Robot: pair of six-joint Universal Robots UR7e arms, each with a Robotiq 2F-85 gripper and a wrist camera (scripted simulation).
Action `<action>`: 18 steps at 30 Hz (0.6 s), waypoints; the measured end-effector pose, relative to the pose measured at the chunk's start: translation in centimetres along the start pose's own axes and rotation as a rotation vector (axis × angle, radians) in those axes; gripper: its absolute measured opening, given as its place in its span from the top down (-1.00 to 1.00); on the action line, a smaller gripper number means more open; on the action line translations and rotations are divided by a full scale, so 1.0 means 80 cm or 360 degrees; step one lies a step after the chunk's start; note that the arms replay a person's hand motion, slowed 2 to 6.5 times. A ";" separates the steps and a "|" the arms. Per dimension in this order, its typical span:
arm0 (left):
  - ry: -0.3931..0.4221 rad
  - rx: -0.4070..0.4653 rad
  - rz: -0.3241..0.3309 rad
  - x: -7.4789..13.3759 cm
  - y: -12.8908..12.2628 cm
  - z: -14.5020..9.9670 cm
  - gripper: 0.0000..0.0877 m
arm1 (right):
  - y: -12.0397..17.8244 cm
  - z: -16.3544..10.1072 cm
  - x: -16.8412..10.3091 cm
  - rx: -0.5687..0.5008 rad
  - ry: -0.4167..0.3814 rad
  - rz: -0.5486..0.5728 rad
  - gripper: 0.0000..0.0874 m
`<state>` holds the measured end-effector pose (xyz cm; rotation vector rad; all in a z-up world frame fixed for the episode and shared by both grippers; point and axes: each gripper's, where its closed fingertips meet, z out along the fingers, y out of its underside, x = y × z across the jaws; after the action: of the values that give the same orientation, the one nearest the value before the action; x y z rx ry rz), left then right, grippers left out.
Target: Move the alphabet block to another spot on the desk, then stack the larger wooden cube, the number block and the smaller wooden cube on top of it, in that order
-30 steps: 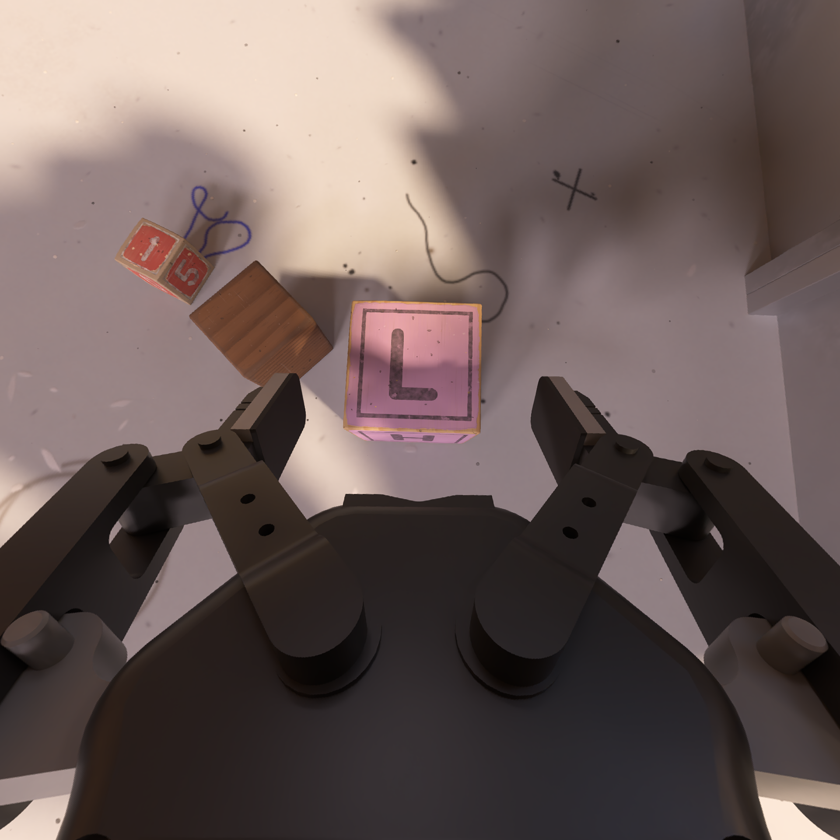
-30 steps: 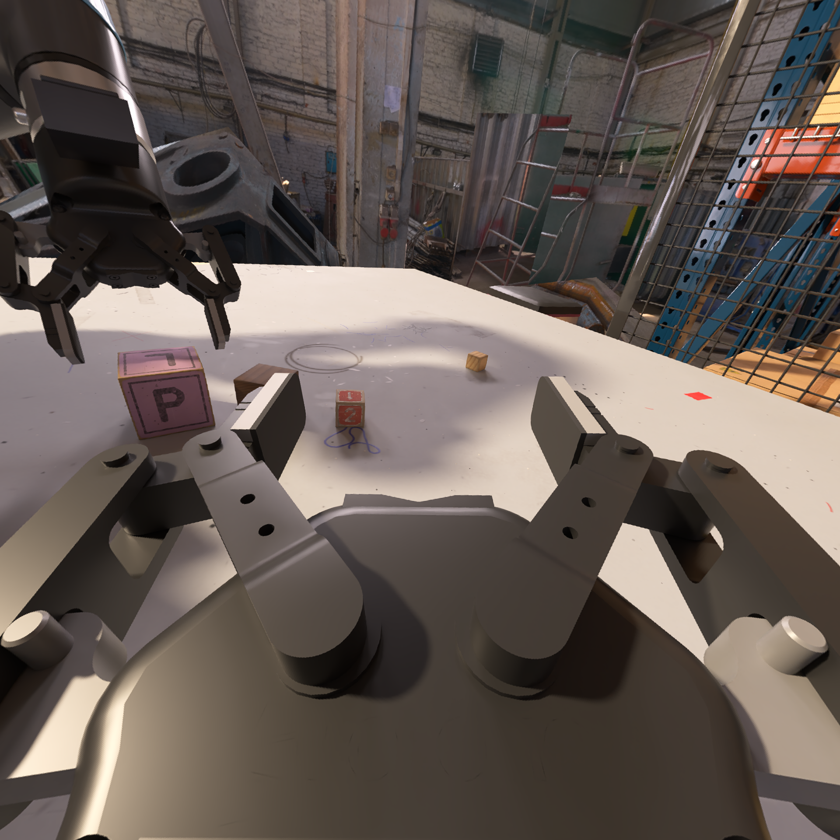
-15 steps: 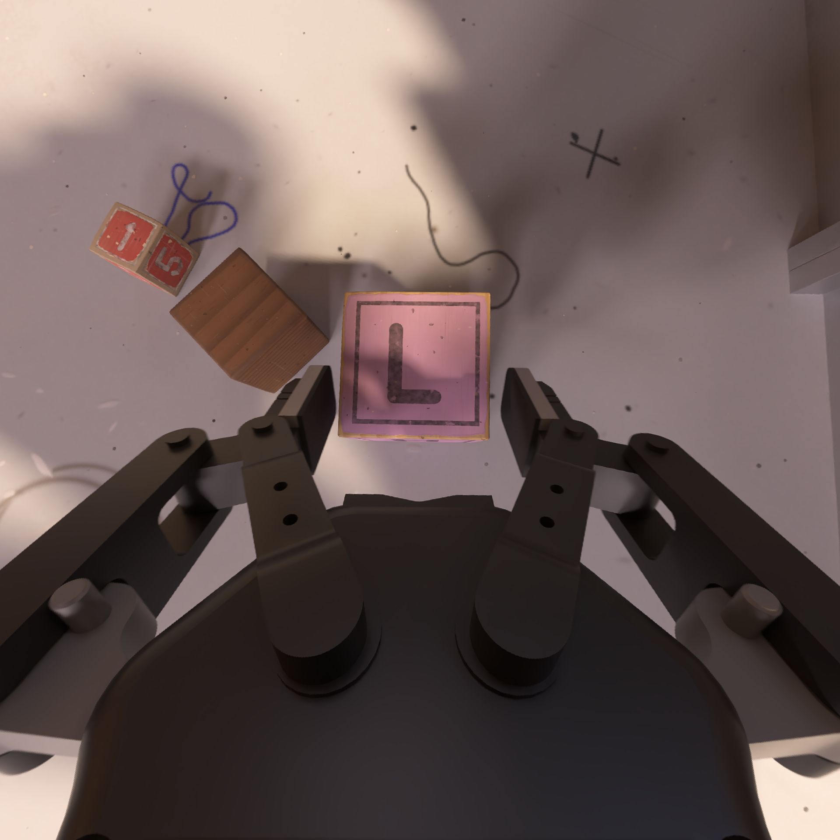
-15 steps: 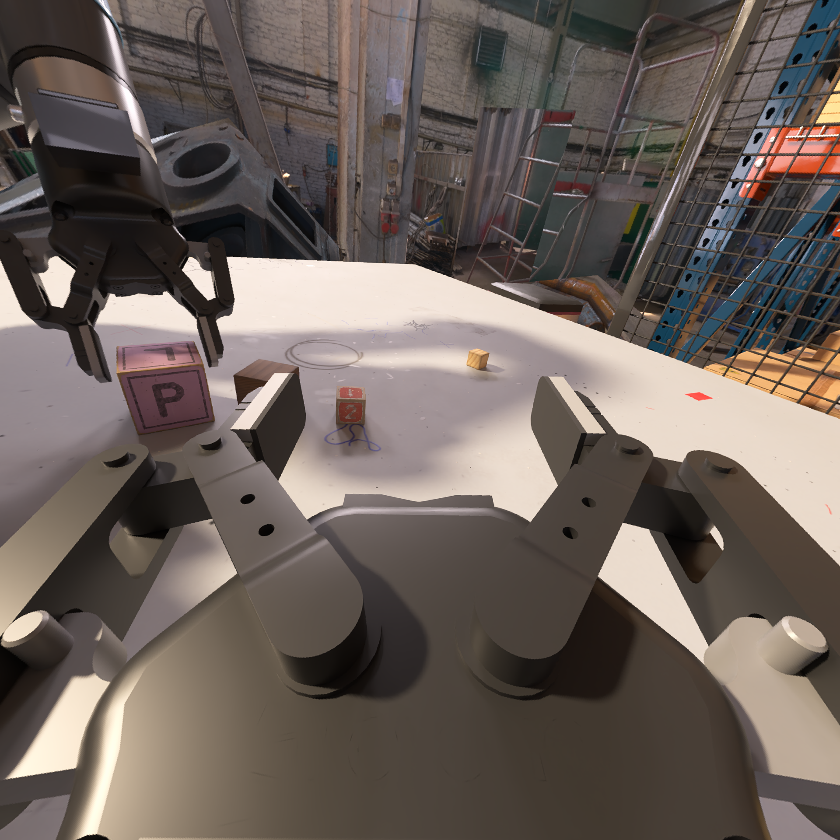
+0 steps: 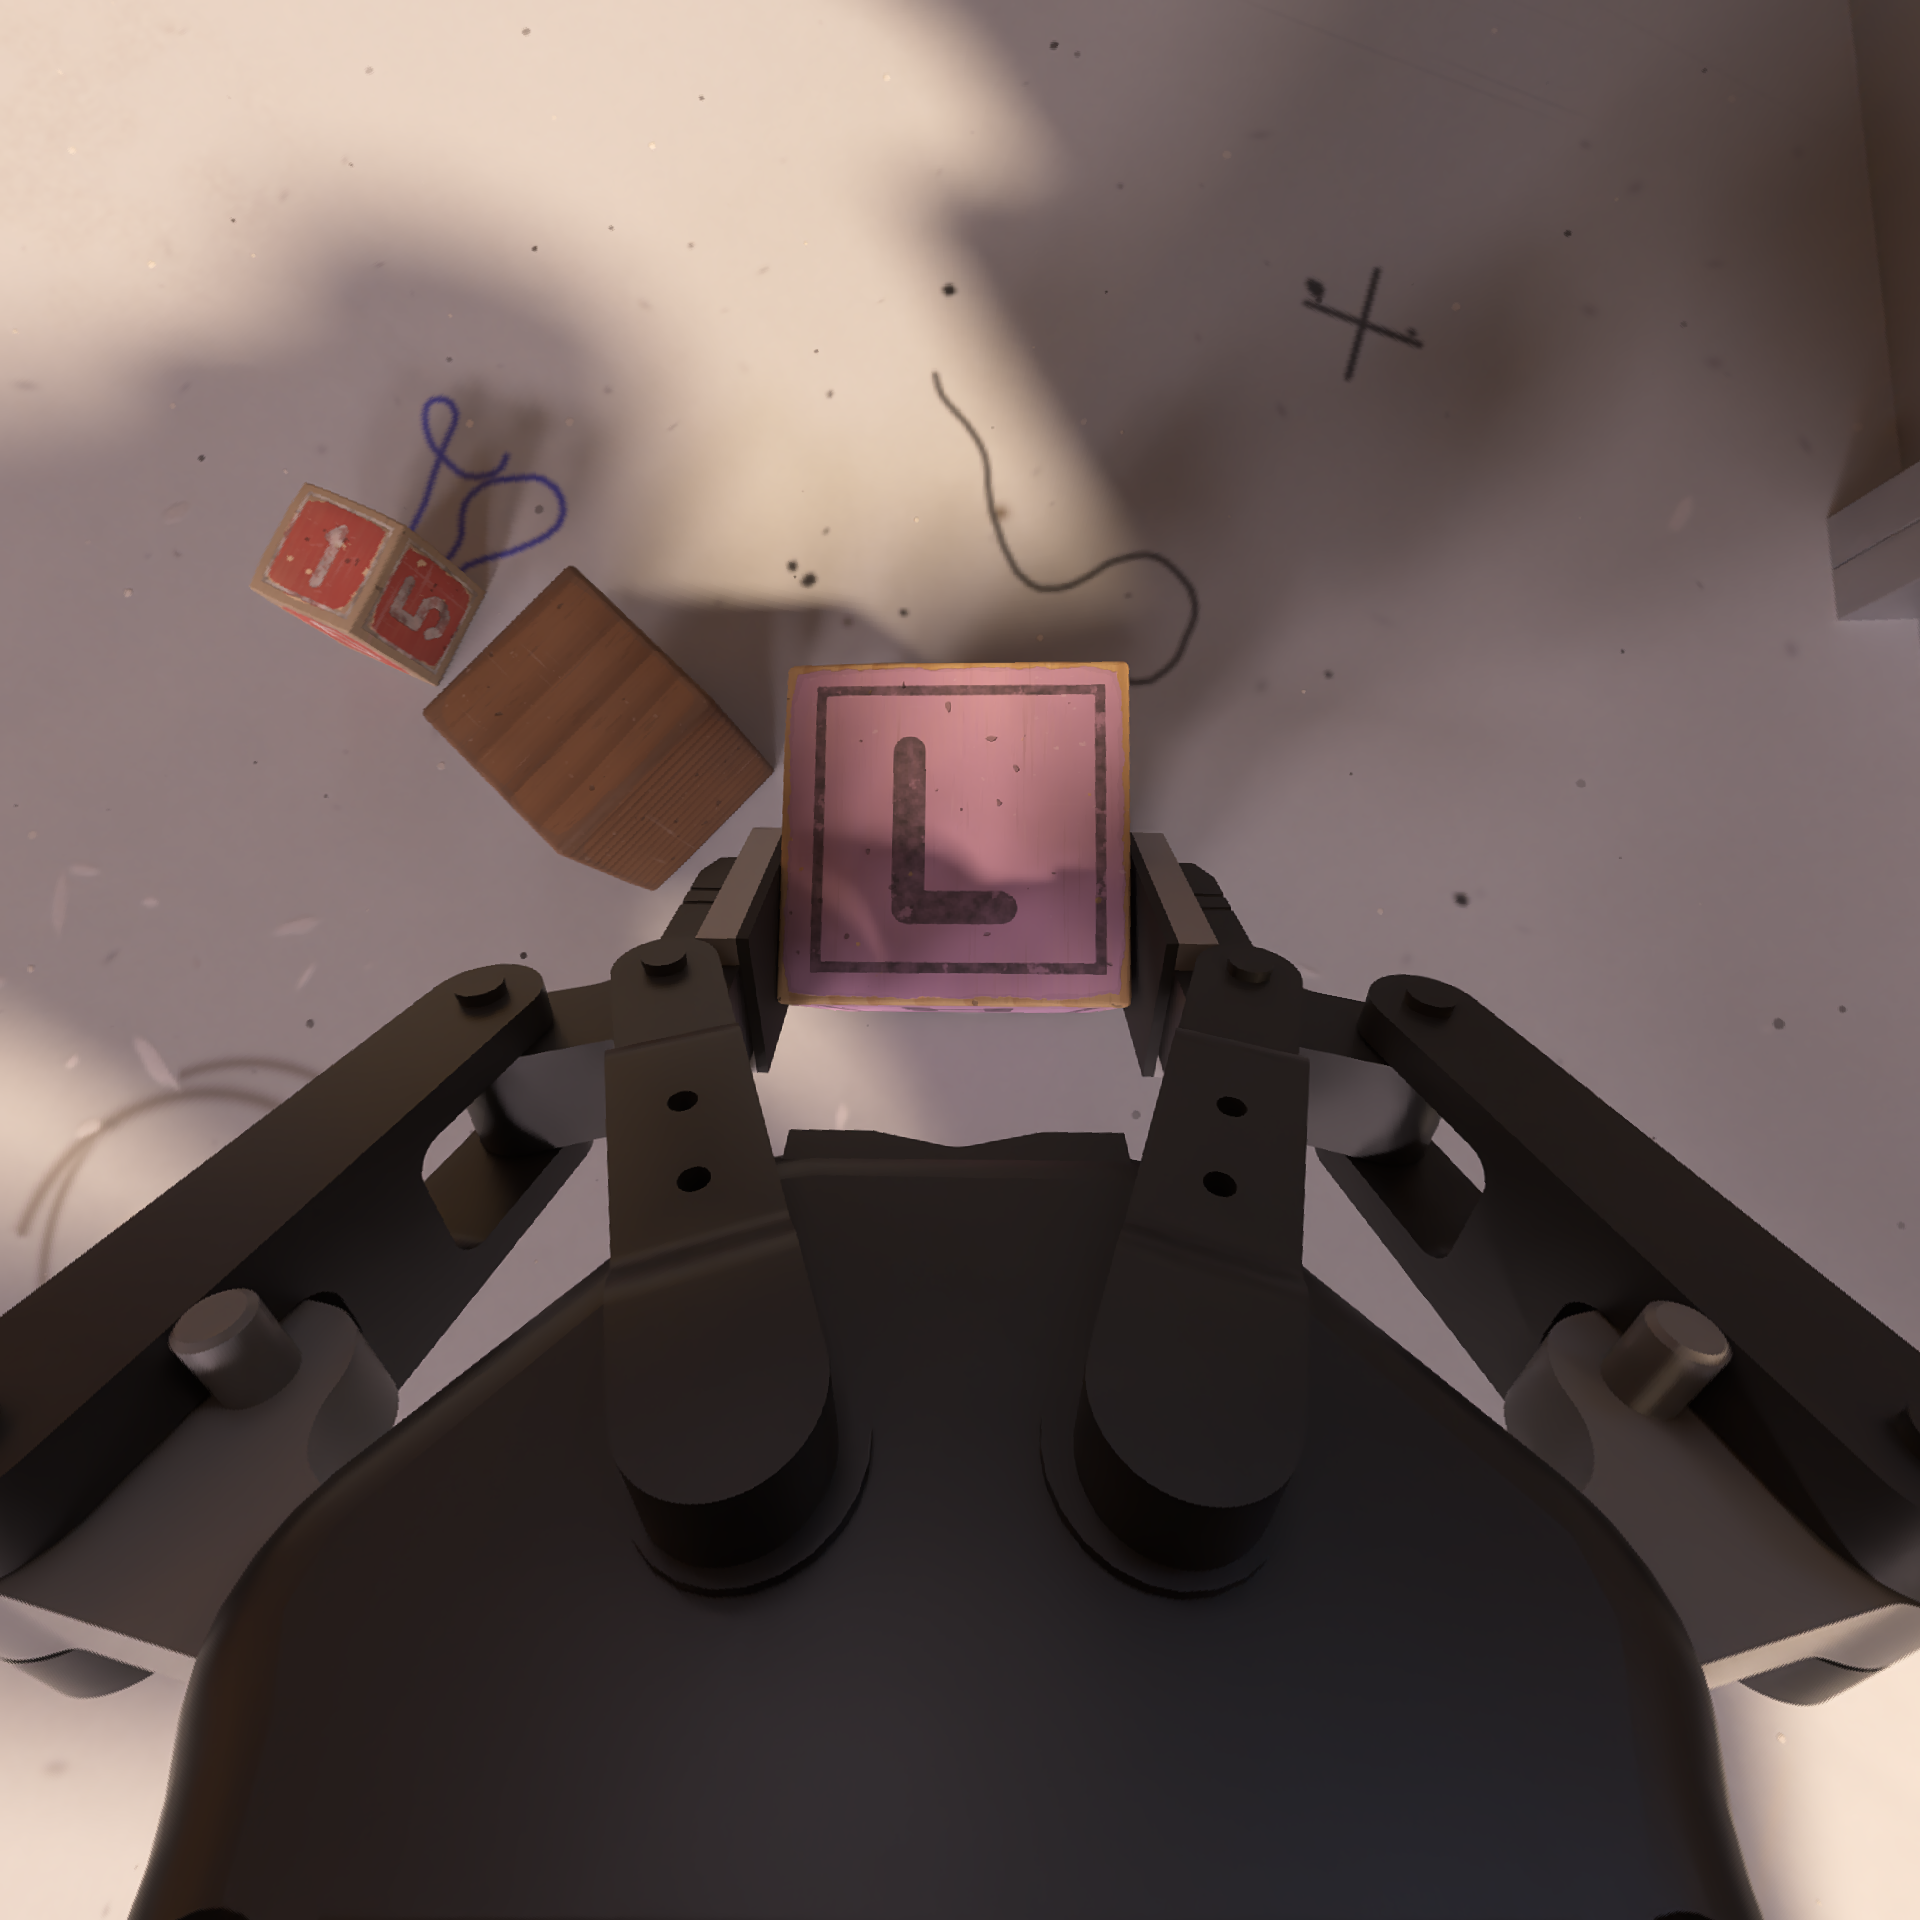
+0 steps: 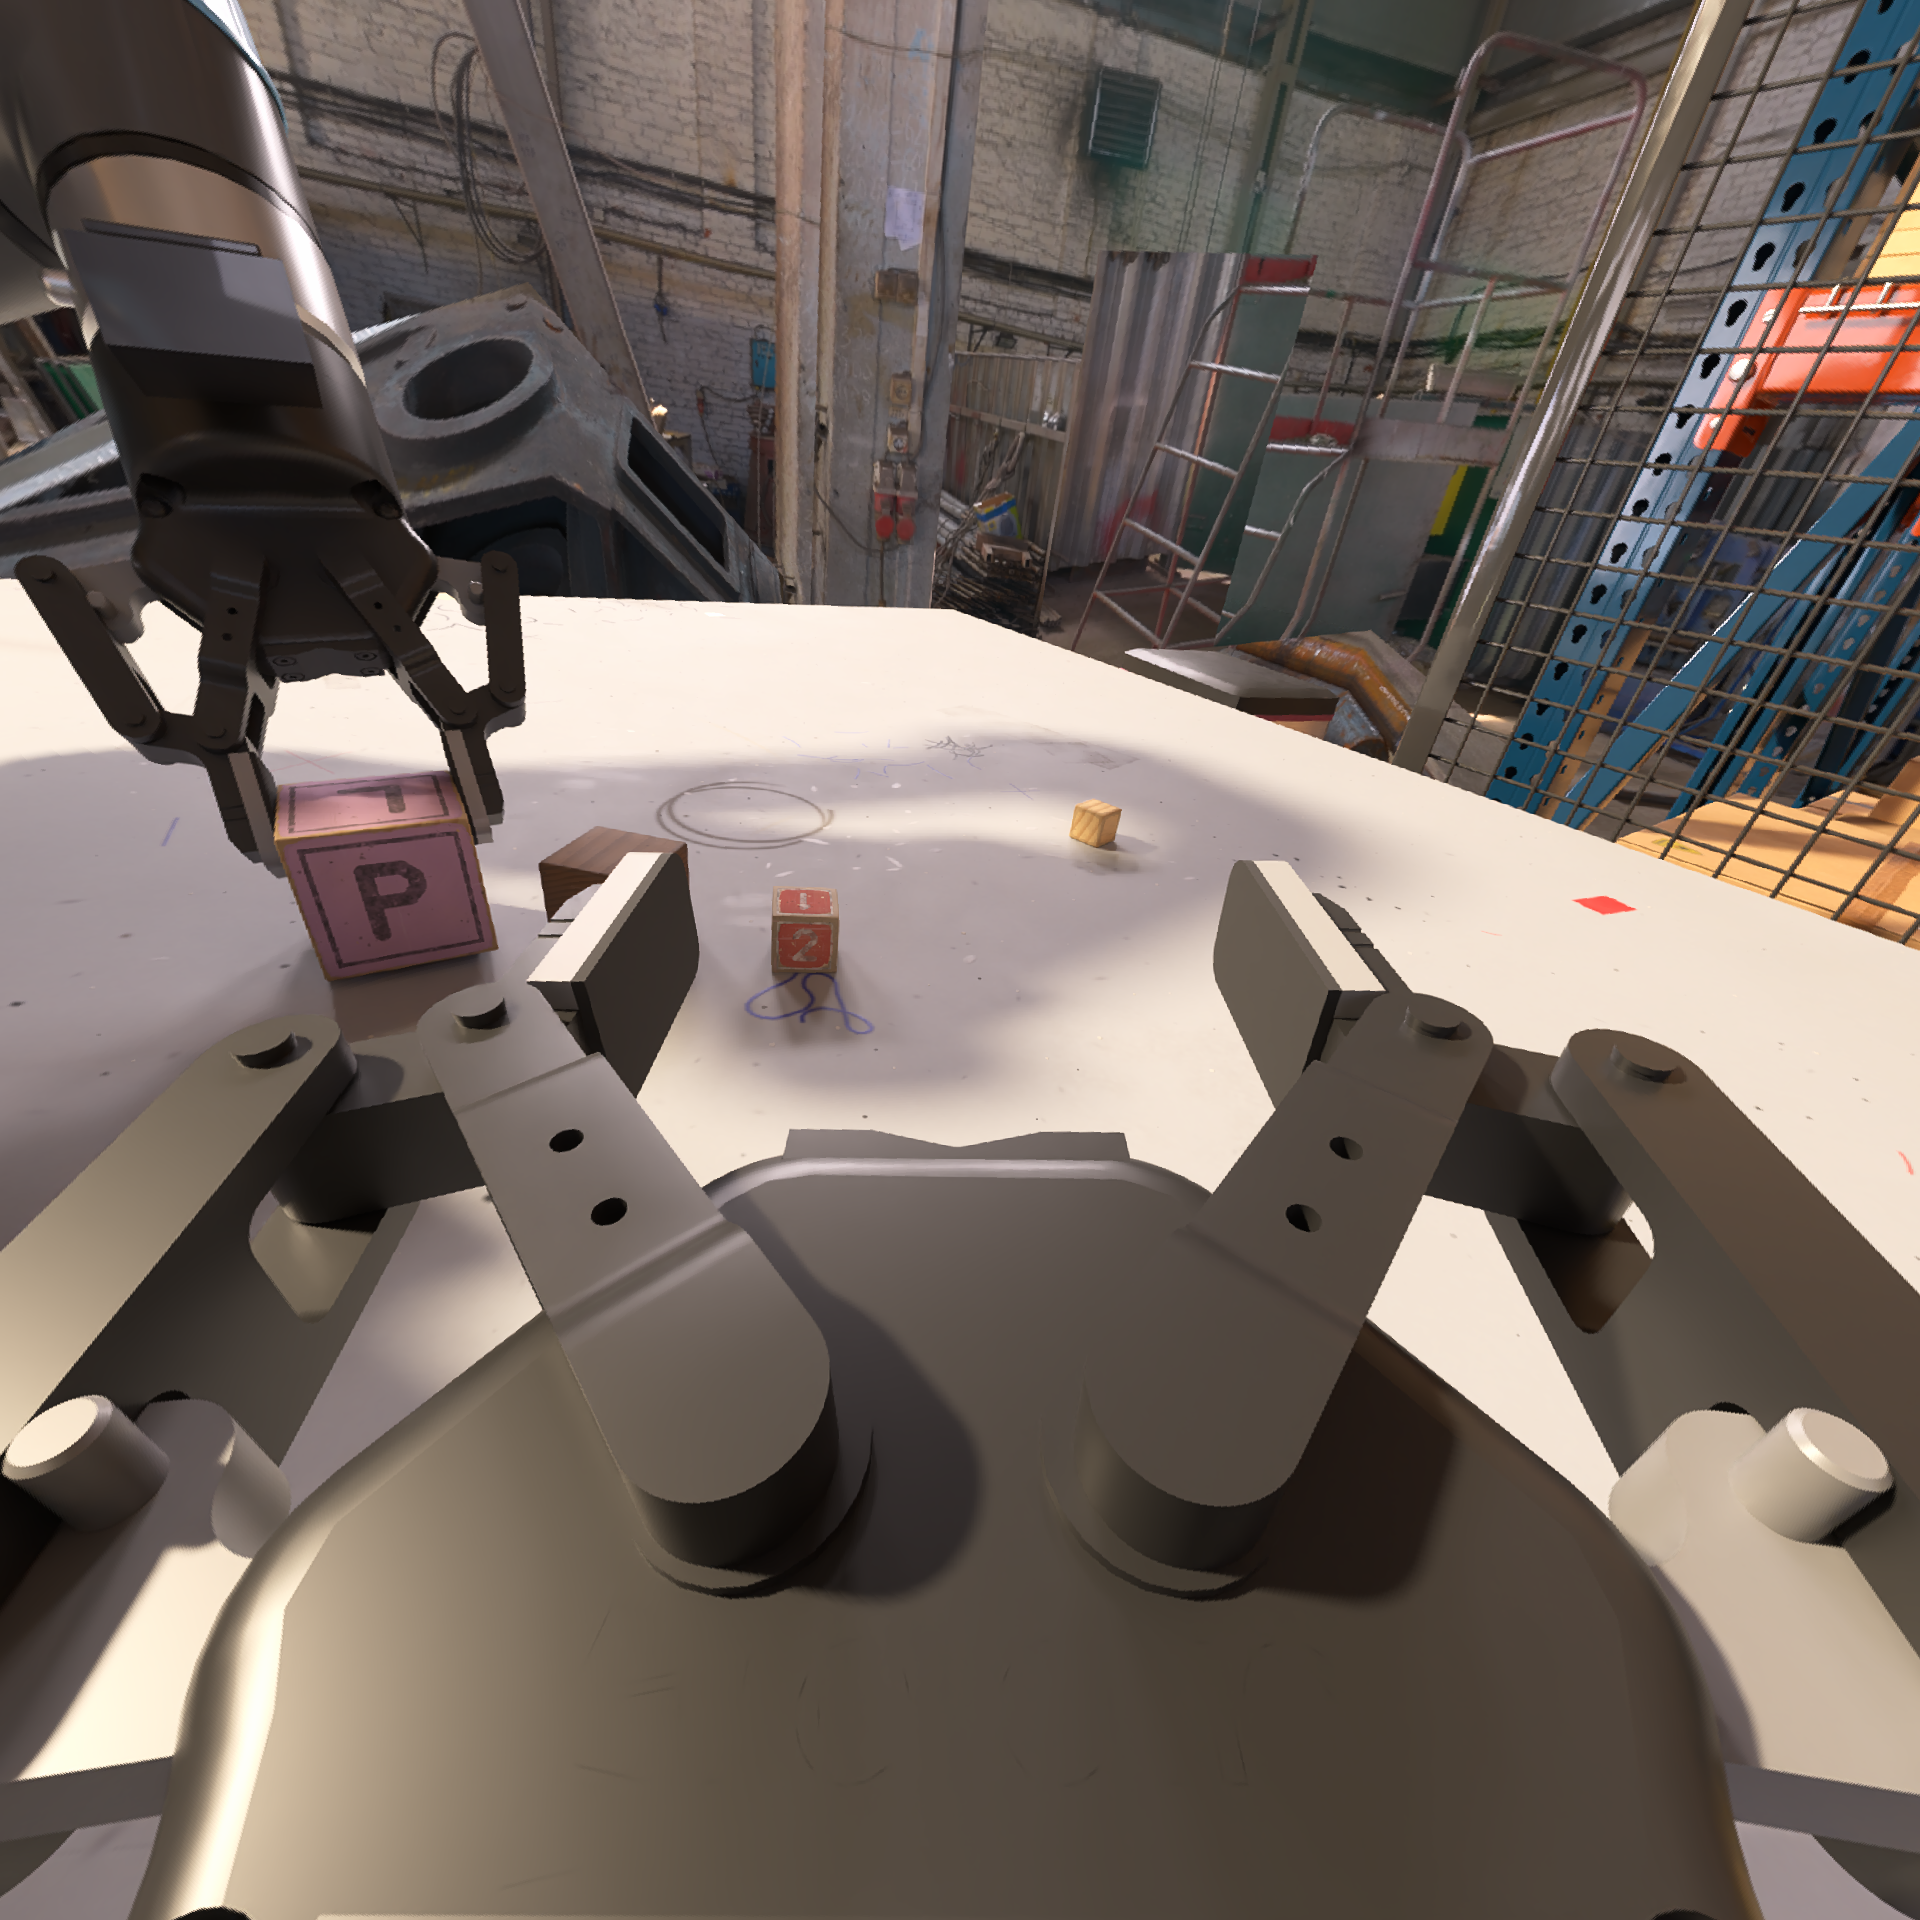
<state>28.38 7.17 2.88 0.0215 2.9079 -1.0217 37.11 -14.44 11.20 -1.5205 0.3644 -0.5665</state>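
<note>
The pink alphabet block (image 5: 954, 836) hangs just above the white desk (image 5: 1455, 935). My left gripper (image 5: 954, 904) is shut on it, one finger pressed to each side near its top face. The right wrist view shows the same grip (image 6: 364, 816) on the block (image 6: 384, 894) at far left. The larger, dark wooden cube (image 5: 597, 727) lies just left of the block, apart from it. The red number block (image 5: 369, 582) sits beyond that cube. The smaller, pale wooden cube (image 6: 1095, 823) sits far off on the desk. My right gripper (image 6: 951, 914) is open and empty above the desk.
A white raised ledge (image 5: 1881, 551) stands at the desk's right edge in the left wrist view. Pen marks, a cross (image 5: 1361, 322) and a blue scribble (image 5: 488, 499), lie flat on the surface. Beyond the desk's far edge (image 6: 935, 613) are a ladder and wire fencing.
My left gripper came down over the alphabet block and its fingers closed from wide open onto the block's two sides. The right gripper has not moved.
</note>
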 end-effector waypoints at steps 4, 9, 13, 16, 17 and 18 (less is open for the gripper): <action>-0.0001 0.0016 0.0001 -0.003 0.001 -0.009 -0.19 | 0.000 0.000 0.000 0.0002 0.0003 0.0004 -0.95; 0.0000 0.0048 -0.0010 -0.011 -0.002 -0.024 -0.19 | 0.000 0.000 0.000 0.0005 0.0002 0.0004 -0.95; -0.0017 0.0080 -0.0012 -0.023 -0.007 -0.040 -0.19 | 0.000 0.000 0.000 0.0001 -0.0005 0.0009 -0.95; -0.0039 0.0107 -0.0016 -0.035 -0.012 -0.052 -0.19 | 0.000 0.000 0.000 -0.0002 -0.0012 0.0013 -0.95; -0.0047 0.0116 -0.0016 -0.039 -0.014 -0.056 -0.19 | 0.000 0.001 0.000 -0.0003 -0.0014 0.0014 -0.95; -0.0054 0.0124 -0.0017 -0.044 -0.016 -0.060 -0.19 | 0.000 0.001 0.000 -0.0004 -0.0016 0.0015 -0.95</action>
<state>31.58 9.17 7.64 -0.0074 2.8393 -1.1255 37.11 -14.38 11.17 -1.5225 0.3646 -0.5510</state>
